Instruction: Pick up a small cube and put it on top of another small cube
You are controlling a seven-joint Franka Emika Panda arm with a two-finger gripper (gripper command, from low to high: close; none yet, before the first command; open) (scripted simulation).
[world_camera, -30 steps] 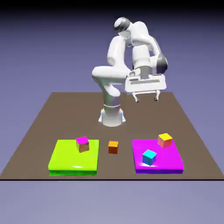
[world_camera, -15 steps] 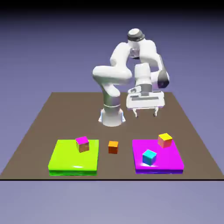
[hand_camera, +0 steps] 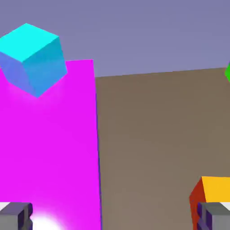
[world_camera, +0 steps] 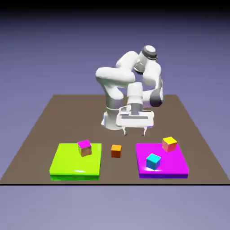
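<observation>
Sitting below the open end effector (world_camera: 134,133): the orange cube (world_camera: 116,151).

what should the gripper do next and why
Probably ease across toward the orange cube before lowering: the open gripper hangs above the table, and the hand view puts that cube by one fingertip rather than between the two, so descending straight down would likely miss it.
</observation>
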